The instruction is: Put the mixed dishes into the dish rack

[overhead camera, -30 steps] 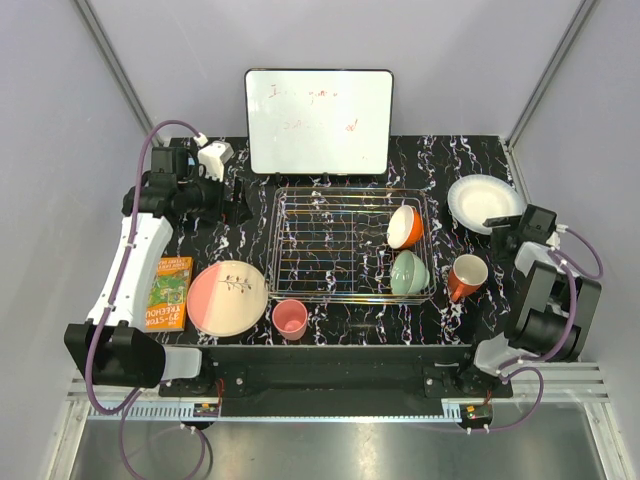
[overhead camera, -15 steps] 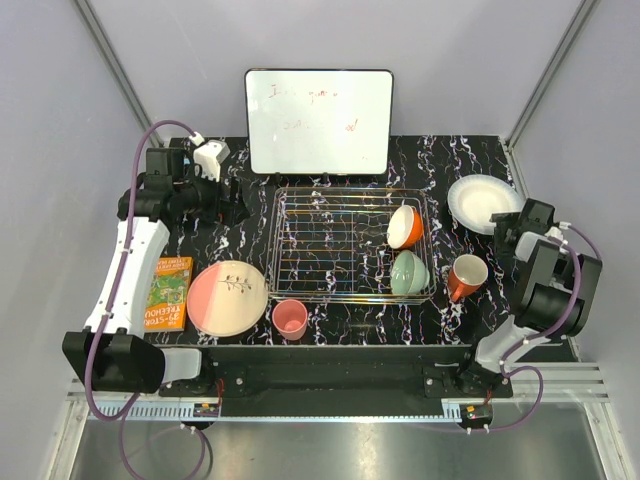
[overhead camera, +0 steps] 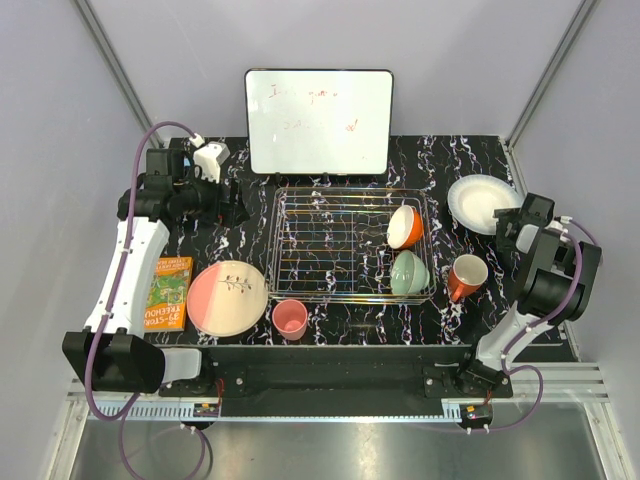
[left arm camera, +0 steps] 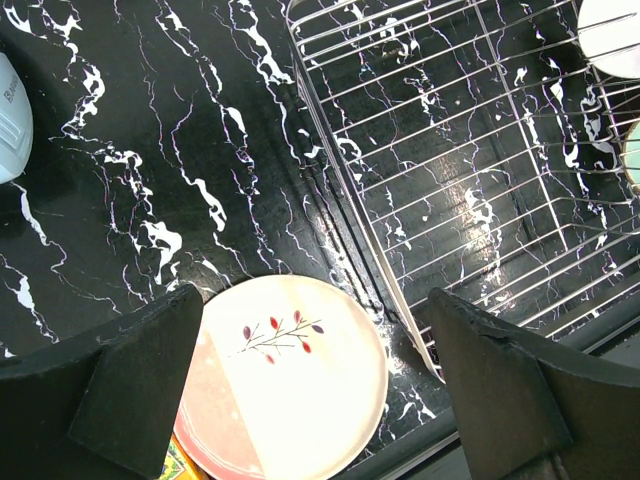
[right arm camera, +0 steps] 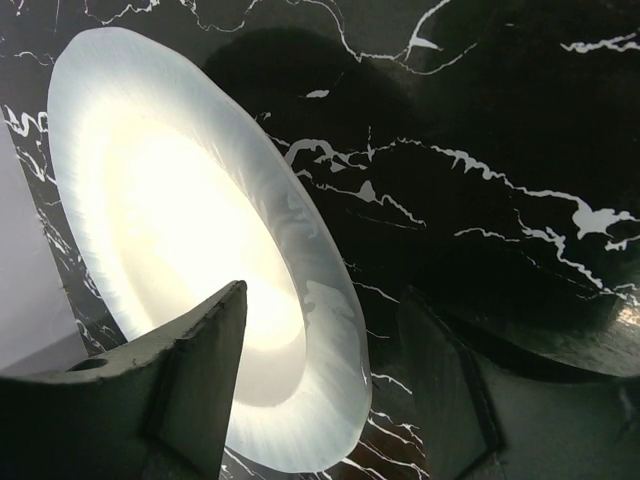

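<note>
White plate [overhead camera: 483, 200] lies flat at the table's far right, outside the dish rack [overhead camera: 350, 297]. Right gripper [right arm camera: 320, 320] is angled low, jaws apart astride the plate's rim, not clamped. Left gripper [left arm camera: 315, 300] is raised beside the rack, jaws wide and empty.

The right arm has folded more upright, and its right pincer [overhead camera: 505, 224] has moved in to the near right edge of the round white plate [overhead camera: 480, 198]. The plate's rim now lies between the open fingers. The left pincer [overhead camera: 232, 207] has shifted only slightly away from the silver wire dish rack [overhead camera: 350, 245].
</note>
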Robot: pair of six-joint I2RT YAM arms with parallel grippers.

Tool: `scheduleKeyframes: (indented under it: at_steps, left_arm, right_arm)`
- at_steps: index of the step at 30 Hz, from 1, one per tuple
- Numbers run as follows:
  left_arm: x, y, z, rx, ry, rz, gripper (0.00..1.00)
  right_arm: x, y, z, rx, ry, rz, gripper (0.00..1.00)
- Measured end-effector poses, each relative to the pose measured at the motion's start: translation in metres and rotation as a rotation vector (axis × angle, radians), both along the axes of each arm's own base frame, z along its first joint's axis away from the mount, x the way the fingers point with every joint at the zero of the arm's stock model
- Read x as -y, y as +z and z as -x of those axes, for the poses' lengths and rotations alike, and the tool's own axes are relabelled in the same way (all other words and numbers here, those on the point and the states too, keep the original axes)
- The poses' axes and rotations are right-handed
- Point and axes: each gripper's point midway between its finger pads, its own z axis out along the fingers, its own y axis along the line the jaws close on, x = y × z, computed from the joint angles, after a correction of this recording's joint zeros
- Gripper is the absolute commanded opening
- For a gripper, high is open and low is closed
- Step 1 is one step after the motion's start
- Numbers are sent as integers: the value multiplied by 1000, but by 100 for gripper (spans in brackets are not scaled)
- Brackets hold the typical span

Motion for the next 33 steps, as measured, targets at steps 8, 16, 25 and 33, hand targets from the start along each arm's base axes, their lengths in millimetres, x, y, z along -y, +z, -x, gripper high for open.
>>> scheduleKeyframes:
  at_steps: [8, 16, 25, 33]
  left_arm:
    - [0, 3, 3, 7, 0, 1, 99]
    - [0, 4, 3, 10, 0, 0, 99]
    - [-1, 2, 4, 11, -5, -5, 98]
    - [-2, -17, 4, -46, -12, -19, 98]
  right_arm:
    - [2, -4, -3, -23, 18, 10, 54]
    - [0, -9, 1, -45, 36, 14, 19]
    - [-3, 37, -21, 116, 81, 49, 0]
    - [-12, 48, -12, 60, 142, 71, 0]
